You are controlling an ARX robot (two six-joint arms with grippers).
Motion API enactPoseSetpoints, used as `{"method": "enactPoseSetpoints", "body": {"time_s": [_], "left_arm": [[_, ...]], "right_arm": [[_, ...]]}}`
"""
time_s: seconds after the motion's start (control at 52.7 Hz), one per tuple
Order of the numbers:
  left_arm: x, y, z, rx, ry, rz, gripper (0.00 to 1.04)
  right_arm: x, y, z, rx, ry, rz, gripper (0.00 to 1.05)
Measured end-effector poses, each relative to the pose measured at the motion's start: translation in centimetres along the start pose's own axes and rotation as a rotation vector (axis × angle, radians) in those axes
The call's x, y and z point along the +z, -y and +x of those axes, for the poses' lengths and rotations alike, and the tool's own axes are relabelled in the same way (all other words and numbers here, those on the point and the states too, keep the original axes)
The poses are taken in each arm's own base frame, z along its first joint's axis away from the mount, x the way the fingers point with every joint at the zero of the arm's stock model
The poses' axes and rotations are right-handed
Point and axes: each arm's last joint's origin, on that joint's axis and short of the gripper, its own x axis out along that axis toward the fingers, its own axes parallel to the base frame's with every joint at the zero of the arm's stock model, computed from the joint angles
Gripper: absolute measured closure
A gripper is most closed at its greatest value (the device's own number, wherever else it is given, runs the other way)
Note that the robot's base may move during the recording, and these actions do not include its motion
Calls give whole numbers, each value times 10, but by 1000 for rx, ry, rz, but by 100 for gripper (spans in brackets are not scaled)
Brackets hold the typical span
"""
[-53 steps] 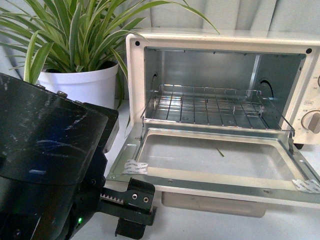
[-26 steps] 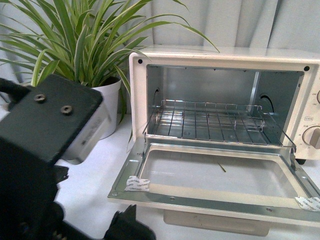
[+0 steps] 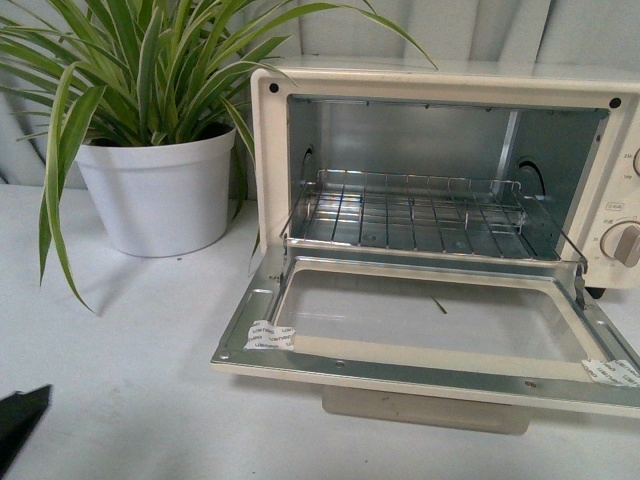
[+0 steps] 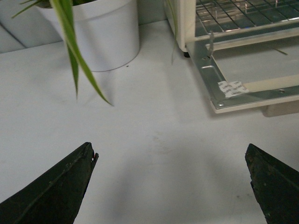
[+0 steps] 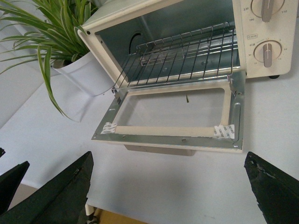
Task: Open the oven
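Observation:
The cream-white oven (image 3: 440, 80) stands on the white table with its glass door (image 3: 420, 325) dropped down flat and open. The wire rack (image 3: 410, 215) shows inside, the bar handle (image 3: 425, 408) under the door's front edge, a knob (image 3: 625, 243) at the right. The oven also shows in the left wrist view (image 4: 243, 60) and the right wrist view (image 5: 187, 60). My left gripper (image 4: 173, 179) is open and empty over bare table, left of and before the door. My right gripper (image 5: 168, 186) is open and empty, before the door's front edge.
A spider plant in a white pot (image 3: 160, 190) stands left of the oven; its leaves (image 3: 60, 190) hang over the table. The pot shows in the left wrist view (image 4: 100, 37) too. The table's front edge (image 5: 112, 207) shows in the right wrist view.
My left arm, which filled the lower left of the front view, has drawn back out of it; only a dark corner remains. The oven door stays open and flat.

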Motion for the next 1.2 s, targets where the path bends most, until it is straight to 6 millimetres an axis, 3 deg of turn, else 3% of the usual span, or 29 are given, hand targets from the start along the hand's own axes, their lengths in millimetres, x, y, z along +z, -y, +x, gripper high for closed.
{"method": "enactPoseSetpoints", "body": {"time_s": [0.38,0.57,0.627,0.759,0.987,1.101,1.158,1.196], "left_arm": [[-19,-38,-35,150,107,-224,7],[-19,-40,-36,160,115,-247,7],[-21,-40,-37,162,164,-243,14],[-26,-44,-38,166,208,-235,36],[-33,-52,-38,137,214,-221,75],[-43,-58,-38,185,217,-224,98],[-44,-58,-38,175,216,-222,101],[-44,-58,-38,171,217,-221,101]], "right_arm": [[-27,16,6,-22,96,1,9],[-28,17,6,-20,101,10,9],[-27,17,6,-34,117,-4,10],[-33,24,7,-264,321,-225,32],[-44,37,7,-271,301,-358,70],[-46,47,6,-317,311,-367,95],[-48,48,6,-315,309,-368,103],[-49,48,6,-312,307,-373,103]]}}
